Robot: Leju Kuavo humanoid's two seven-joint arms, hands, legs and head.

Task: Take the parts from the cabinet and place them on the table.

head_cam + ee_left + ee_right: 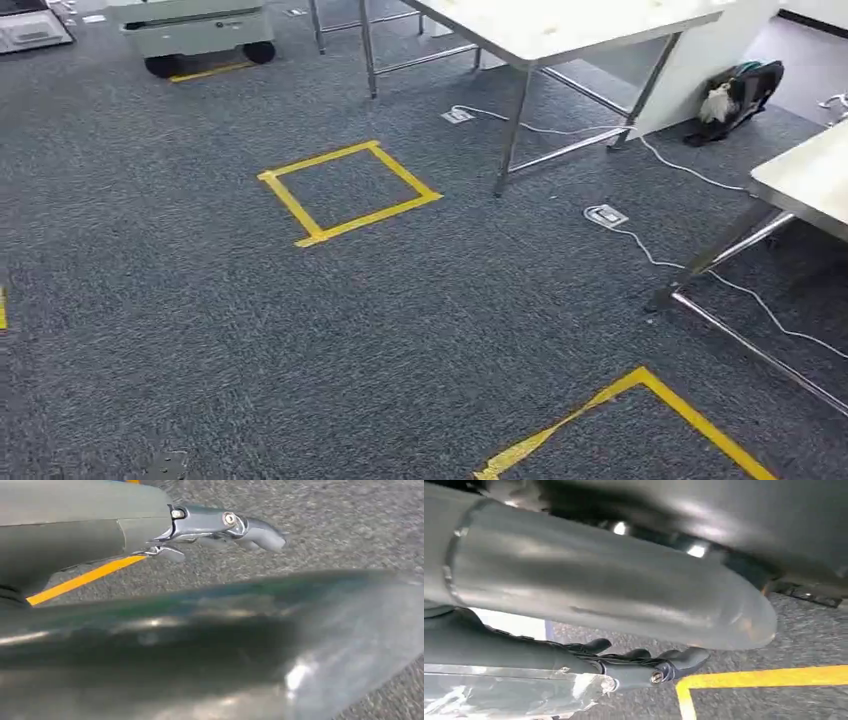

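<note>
While no parts are visible, we cannot judge their handling; left hand (225, 527) and right hand (639, 662) hang empty, fingers loosely apart.

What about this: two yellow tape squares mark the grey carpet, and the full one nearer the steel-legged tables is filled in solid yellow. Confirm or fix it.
One thing is wrong. The full tape square near the steel-legged table is only a yellow outline, with bare grey carpet inside it, as the head view shows. The rest stands: a second tape square lies partly in view, cut off by the picture's lower edge.
</note>
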